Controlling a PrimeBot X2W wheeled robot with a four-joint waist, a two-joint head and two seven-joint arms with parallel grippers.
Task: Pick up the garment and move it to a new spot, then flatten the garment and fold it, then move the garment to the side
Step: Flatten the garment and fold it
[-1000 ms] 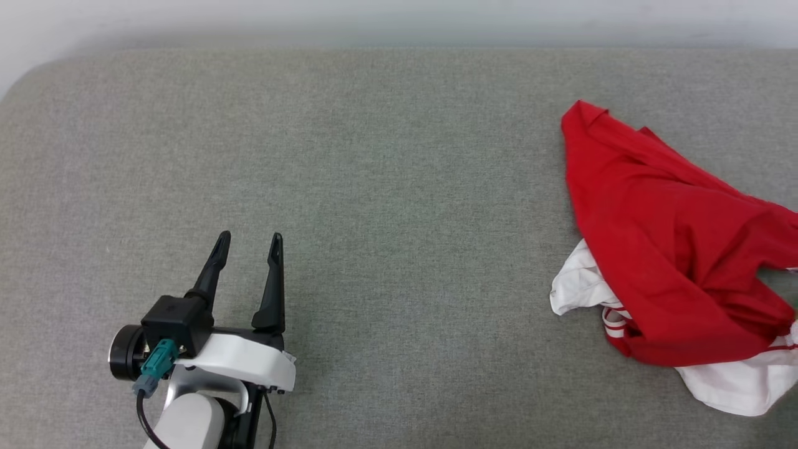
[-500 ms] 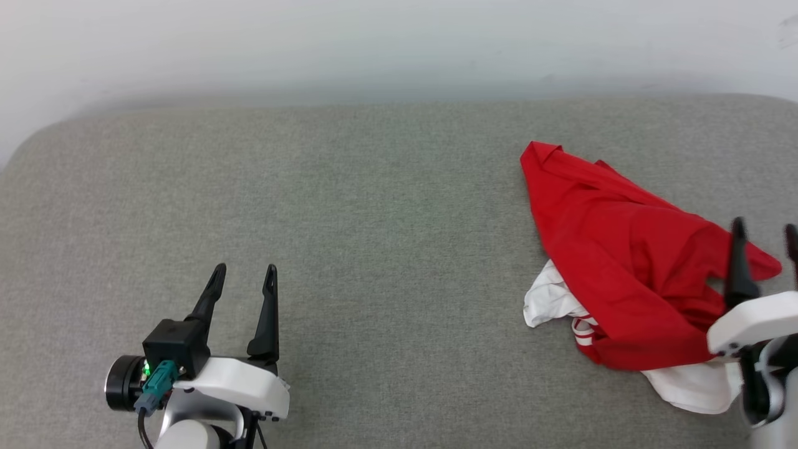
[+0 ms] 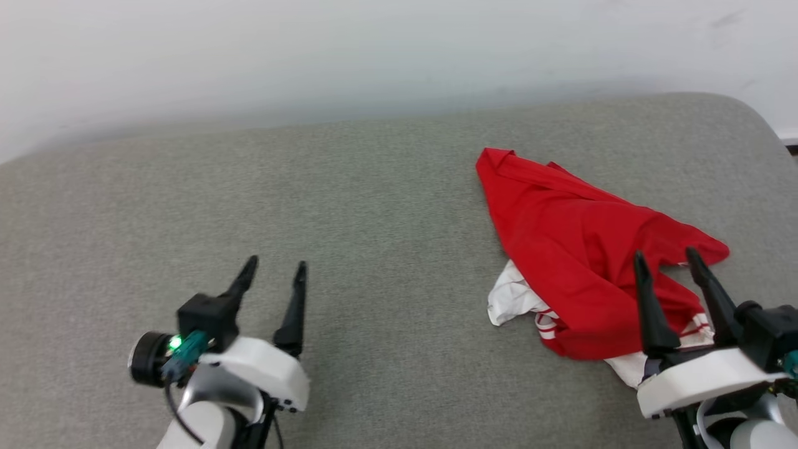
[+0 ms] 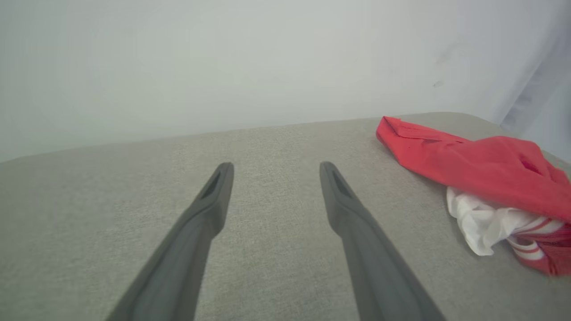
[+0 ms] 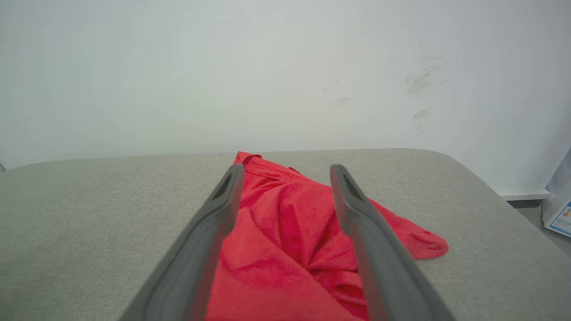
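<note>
The garment [image 3: 573, 249], red with white sleeve parts and red stripes, lies crumpled on the right side of the grey padded surface [image 3: 374, 206]. It also lies at the right in the left wrist view [image 4: 482, 165]. My right gripper [image 3: 667, 259] stands open above the garment's near right part, fingers spread with nothing between them; in the right wrist view the garment [image 5: 290, 232] spreads between and beyond the open right gripper [image 5: 287, 171]. At the lower left my left gripper [image 3: 274, 265] is open over bare surface, far from the garment, and stands open in its own view [image 4: 276, 167].
A pale wall [image 3: 374, 56] runs behind the surface's far edge. The surface's rounded right corner [image 3: 748, 118] drops to the floor, where a white box [image 5: 560, 209] stands. Bare grey surface stretches left of the garment.
The head camera tilted up and turned right, so the garment sits further left in view. My right gripper came into view, open, above the garment. The left gripper stays open.
</note>
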